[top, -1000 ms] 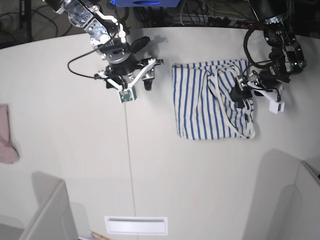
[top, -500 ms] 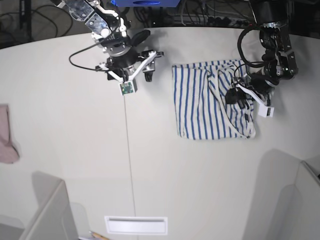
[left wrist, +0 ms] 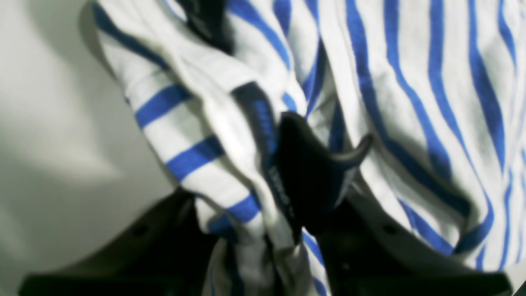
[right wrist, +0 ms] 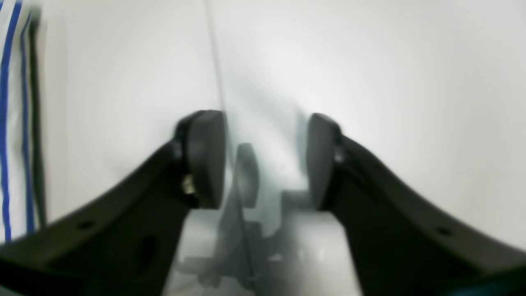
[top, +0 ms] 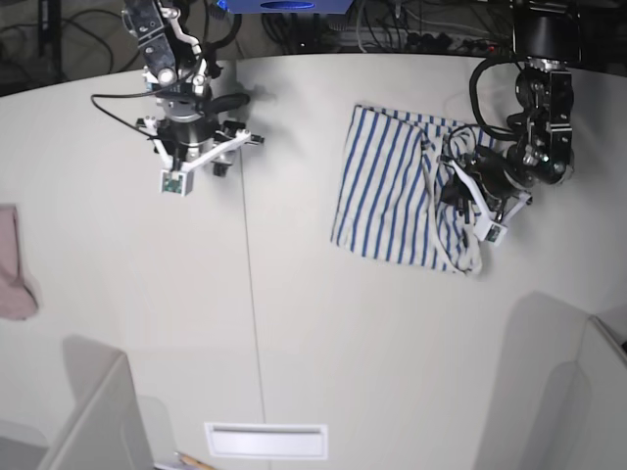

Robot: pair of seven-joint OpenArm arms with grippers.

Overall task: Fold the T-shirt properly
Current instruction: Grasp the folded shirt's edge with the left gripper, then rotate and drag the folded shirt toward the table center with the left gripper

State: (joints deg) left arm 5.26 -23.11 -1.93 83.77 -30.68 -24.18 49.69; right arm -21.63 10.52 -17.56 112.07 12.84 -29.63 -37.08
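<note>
The T-shirt (top: 392, 191), white with thin blue stripes, lies folded into a tilted rectangle on the far right part of the table. My left gripper (top: 453, 188) sits at its right edge. In the left wrist view the left gripper (left wrist: 254, 185) is shut on a bunched fold of the T-shirt (left wrist: 411, 82), which is pinched against a black fingertip (left wrist: 312, 172). My right gripper (top: 201, 157) hovers over bare table well to the left of the shirt. In the right wrist view the right gripper (right wrist: 267, 160) is open with nothing between its pads, and the T-shirt's edge (right wrist: 12, 123) shows at far left.
A small pink cloth (top: 12, 264) lies at the table's left edge. Grey bins stand at the near left (top: 98, 411) and near right (top: 558, 392). A white slot (top: 265, 441) sits at the front. A table seam (top: 250, 274) runs front to back.
The left gripper has closed on the shirt's right edge, and the shirt has shifted and tilted. The right arm has moved left, away from the shirt, with its jaws narrowing.
</note>
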